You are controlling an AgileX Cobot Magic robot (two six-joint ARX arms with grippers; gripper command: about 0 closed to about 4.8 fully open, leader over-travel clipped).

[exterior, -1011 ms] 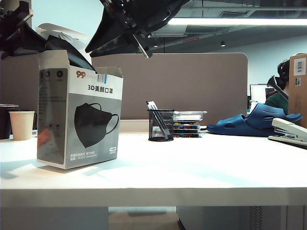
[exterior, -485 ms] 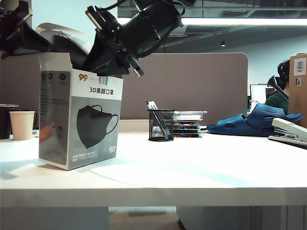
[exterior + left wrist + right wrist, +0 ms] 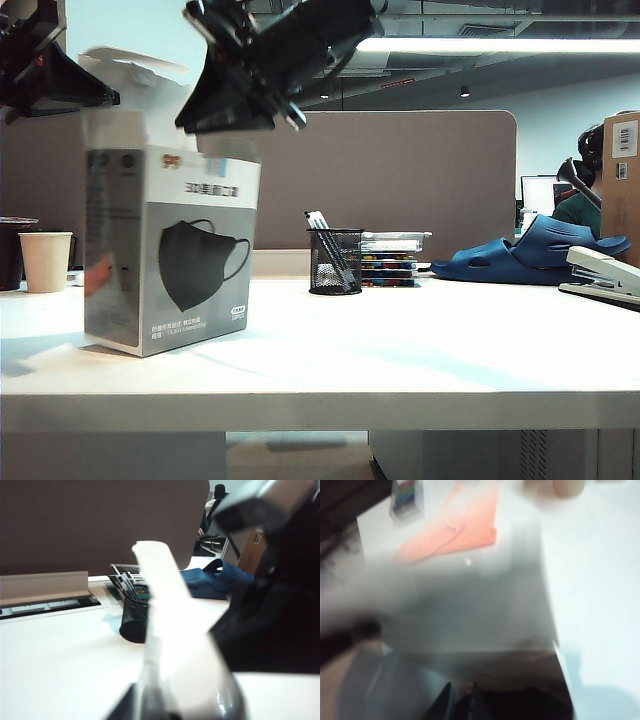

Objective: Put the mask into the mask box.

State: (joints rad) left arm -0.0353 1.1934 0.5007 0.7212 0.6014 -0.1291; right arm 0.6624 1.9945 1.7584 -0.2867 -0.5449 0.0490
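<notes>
Right gripper closed above mask box, mask not visible. Left gripper at flap, nearly shut. Hold box steady.

Mask box upright on worktop, flaps open. Right tool just above its opening; left tool at its left top edge.

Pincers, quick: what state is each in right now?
Left pincer: at the mask box's top left; nearly shut; whether it is opening or closing cannot be told.
Right pincer: above the box opening, closed.
</notes>
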